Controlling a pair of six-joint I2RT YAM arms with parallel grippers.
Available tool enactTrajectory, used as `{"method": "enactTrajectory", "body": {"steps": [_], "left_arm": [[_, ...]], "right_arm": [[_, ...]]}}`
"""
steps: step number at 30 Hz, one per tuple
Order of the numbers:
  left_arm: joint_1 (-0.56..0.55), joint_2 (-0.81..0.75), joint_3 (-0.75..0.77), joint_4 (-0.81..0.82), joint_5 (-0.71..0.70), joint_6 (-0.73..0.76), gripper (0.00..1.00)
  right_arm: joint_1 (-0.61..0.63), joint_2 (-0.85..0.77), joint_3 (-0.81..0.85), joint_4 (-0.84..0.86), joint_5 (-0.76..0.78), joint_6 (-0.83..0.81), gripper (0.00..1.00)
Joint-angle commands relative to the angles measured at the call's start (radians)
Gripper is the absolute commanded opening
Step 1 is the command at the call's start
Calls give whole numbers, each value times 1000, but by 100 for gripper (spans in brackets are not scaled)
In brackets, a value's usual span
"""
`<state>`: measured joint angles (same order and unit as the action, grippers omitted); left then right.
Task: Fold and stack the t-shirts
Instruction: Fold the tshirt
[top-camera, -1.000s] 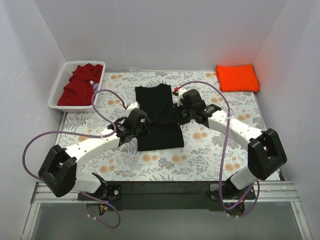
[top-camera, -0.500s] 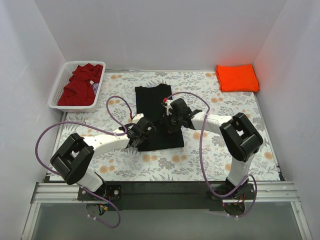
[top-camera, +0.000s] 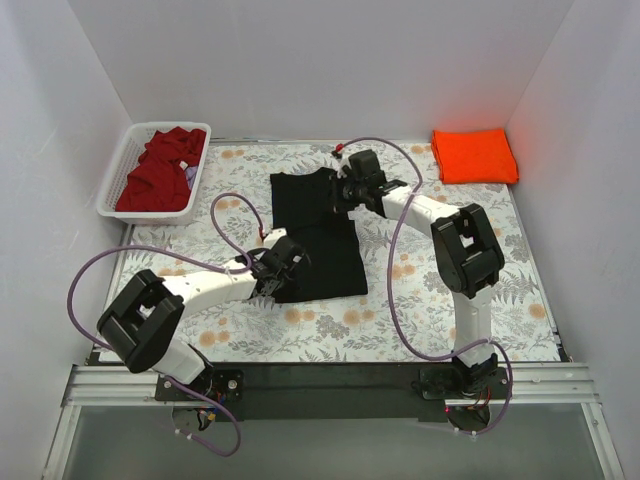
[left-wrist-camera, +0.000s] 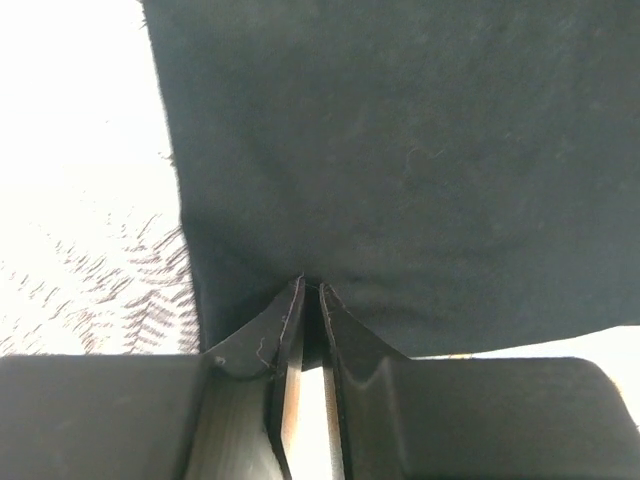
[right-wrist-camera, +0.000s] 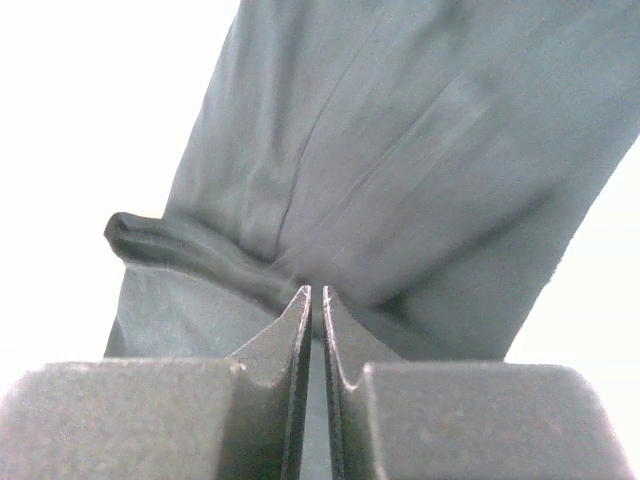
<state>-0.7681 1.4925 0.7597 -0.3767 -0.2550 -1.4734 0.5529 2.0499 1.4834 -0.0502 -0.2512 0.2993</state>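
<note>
— Now, white slatted basket (top-camera: 113, 182) contents?
— Dark red t-shirt (top-camera: 158, 172), crumpled. Black t-shirt (top-camera: 322, 255) lies mid-table; left gripper (top-camera: 284, 262) clamps its near-left edge, closed right gripper (top-camera: 343, 190) is at a fold in its middle. Orange t-shirt (top-camera: 475, 155) folded, far-right corner.

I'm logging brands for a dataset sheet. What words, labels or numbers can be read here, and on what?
None: no readable text in any view. The black t-shirt, orange t-shirt, dark red t-shirt and white basket show no legible words, labels or numbers.
</note>
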Motion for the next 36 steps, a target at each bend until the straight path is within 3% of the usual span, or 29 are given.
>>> {"method": "enactTrajectory", "body": {"steps": [1,6,12,15,19,27,32,36], "left_arm": [[-3,-66,-14,-54,-38,-7,12],[39,-210,-5,25,-58,-19,17],[260,-226,-48,280,181,1,21],[319,-118,-7,399,246,24,20],[384,104,102,458,322,22,17],[483,386,181,519,396,-8,9],[500,402,184,512,425,-4,11],[498,272,184,429,442,4,22]], "right_arm": [[-57,-35,40,26,-89,38,15],[-103,-141,-133,76,-276,86,22],[-146,-220,-373,348,-467,222,31],[-160,-177,-368,398,-508,238,31],[-185,-65,-307,438,-543,261,31],[-260,185,-169,472,-566,294,31],[-289,170,-179,483,-574,305,31],[-289,38,-274,484,-586,313,31]]}}
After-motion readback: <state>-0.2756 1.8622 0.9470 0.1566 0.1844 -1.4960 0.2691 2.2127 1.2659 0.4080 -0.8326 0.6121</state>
